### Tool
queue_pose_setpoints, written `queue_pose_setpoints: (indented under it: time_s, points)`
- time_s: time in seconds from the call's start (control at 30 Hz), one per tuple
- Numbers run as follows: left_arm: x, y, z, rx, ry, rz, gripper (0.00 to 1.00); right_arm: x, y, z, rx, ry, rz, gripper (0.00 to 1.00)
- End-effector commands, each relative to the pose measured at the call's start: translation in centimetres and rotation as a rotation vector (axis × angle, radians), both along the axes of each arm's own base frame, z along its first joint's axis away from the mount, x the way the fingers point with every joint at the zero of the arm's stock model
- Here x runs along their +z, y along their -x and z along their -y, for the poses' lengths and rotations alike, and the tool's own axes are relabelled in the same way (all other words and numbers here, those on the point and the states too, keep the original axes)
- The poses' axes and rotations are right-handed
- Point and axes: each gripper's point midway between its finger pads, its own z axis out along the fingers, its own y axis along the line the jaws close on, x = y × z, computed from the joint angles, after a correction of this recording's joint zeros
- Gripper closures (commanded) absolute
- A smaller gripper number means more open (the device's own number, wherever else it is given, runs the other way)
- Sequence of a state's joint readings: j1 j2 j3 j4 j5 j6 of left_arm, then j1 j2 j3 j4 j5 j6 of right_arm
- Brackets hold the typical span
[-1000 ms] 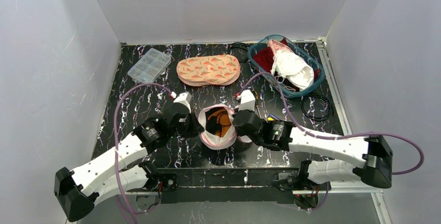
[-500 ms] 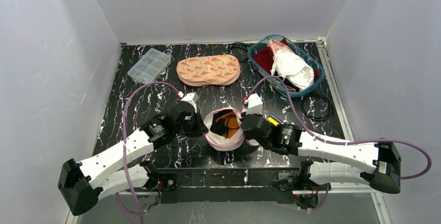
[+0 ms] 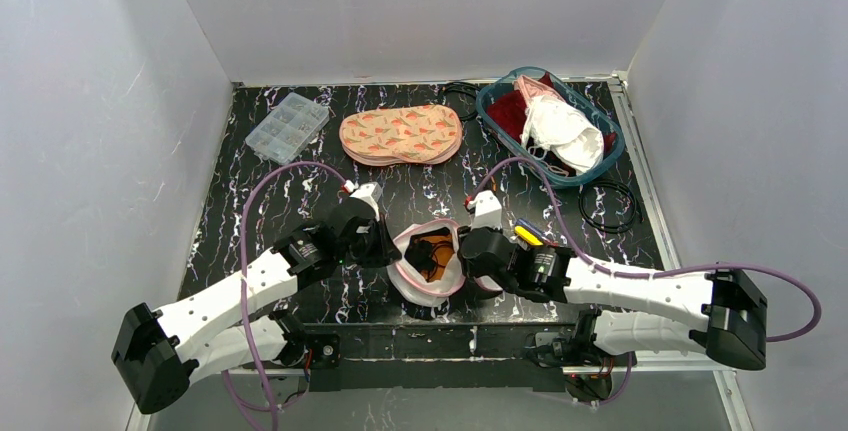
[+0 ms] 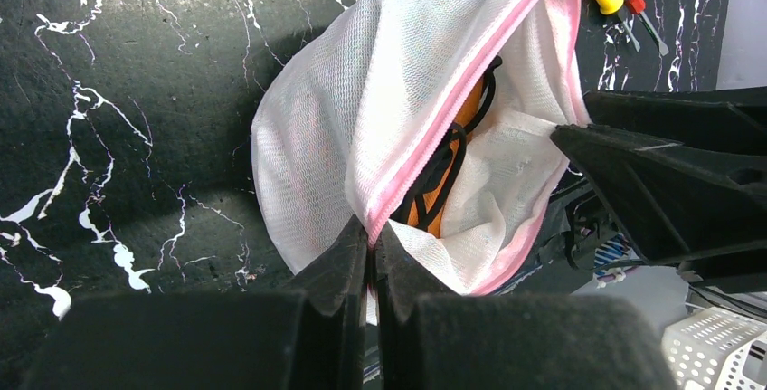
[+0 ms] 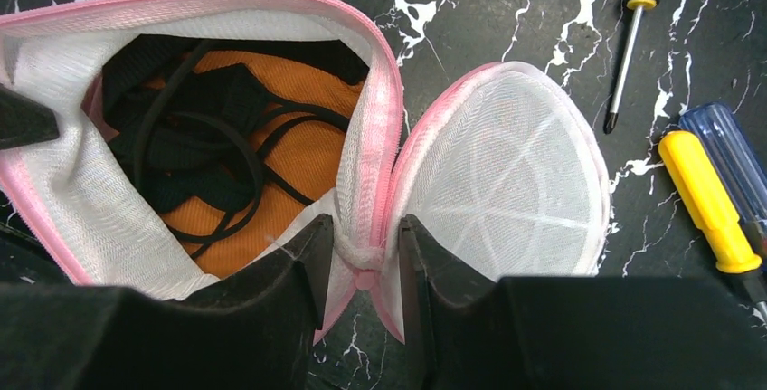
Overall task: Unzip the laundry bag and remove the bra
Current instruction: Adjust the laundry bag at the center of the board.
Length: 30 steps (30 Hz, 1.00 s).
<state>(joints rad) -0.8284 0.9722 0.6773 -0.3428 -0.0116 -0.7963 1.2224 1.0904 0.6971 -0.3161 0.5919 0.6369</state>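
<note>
The laundry bag [image 3: 428,273] is white mesh with a pink zip edge and lies unzipped near the table's front middle. An orange bra with black straps [image 5: 271,141] sits inside it, also seen in the left wrist view [image 4: 449,193] and from above [image 3: 432,249]. My left gripper [image 4: 372,238] is shut on the bag's pink zip edge at its left side [image 3: 385,247]. My right gripper [image 5: 365,247] is closing on the bunched zip seam where the bag's two halves join [image 3: 470,253]. The round lid half [image 5: 506,191] is folded open to the right.
A yellow-handled screwdriver [image 5: 710,202], a blue-handled one [image 5: 734,156] and a thin black one [image 5: 633,37] lie right of the bag. Farther back are a teal basket [image 3: 492,111] of clothes, a peach patterned item [image 3: 400,134], a clear parts box [image 3: 287,124] and black cable loops [image 3: 607,206].
Both grippers have carried the bag a little toward the near edge, and its mouth has spread wider. The left grip is unchanged; the right gripper, shut before, is now partly open and closing.
</note>
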Motion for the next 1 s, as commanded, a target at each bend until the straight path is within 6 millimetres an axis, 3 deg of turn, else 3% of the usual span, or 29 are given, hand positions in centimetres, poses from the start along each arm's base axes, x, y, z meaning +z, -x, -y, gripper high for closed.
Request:
queue_pose_setpoints:
  time_s: [0.0,0.07,0.17,0.3,0.43,0.5,0.57,0.7,0.77,0.9,0.97]
  points:
    - [0.7,0.0,0.2,-0.009,0.025,0.014,1.0,-0.6,-0.5,-0.2,-0.029,-0.015,-0.007,0.61]
    - [0.7,0.1,0.1,-0.009,0.022,0.014,1.0,-1.1,-0.5,-0.1,-0.029,0.003,-0.015,0.7]
    - [1.0,0.1,0.1,-0.014,0.021,0.018,1.0,-0.3,-0.9,0.1,-0.038,0.016,0.01,0.98]
    - [3.5,-0.4,0.1,-0.029,0.016,0.066,1.0,3.9,-2.0,0.7,-0.05,0.009,0.098,0.99]
    - [7.5,-1.1,0.4,-0.045,0.039,0.138,1.0,9.5,-2.7,1.6,-0.063,-0.028,0.19,0.99]
    - [8.9,-1.3,0.6,-0.049,0.06,0.166,1.0,11.0,-2.8,2.2,-0.074,-0.046,0.214,0.99]
    - [8.9,-1.3,0.6,-0.05,0.073,0.178,1.0,11.0,-2.6,2.7,-0.076,-0.054,0.219,0.99]
    - [4.8,-0.7,0.2,-0.028,0.04,0.106,1.0,7.6,-1.9,2.9,-0.074,-0.043,0.161,0.99]
    - [3.7,-0.4,-0.2,-0.021,0.027,0.084,1.0,7.3,-1.5,2.8,-0.068,-0.067,0.143,0.99]
    - [5.1,-0.9,-1.1,-0.002,0.018,0.149,1.0,8.1,-1.4,2.7,-0.047,-0.113,0.167,0.99]
    - [7.2,-1.4,-1.3,-0.006,0.005,0.2,1.0,8.0,-1.5,2.9,-0.047,-0.087,0.167,0.99]
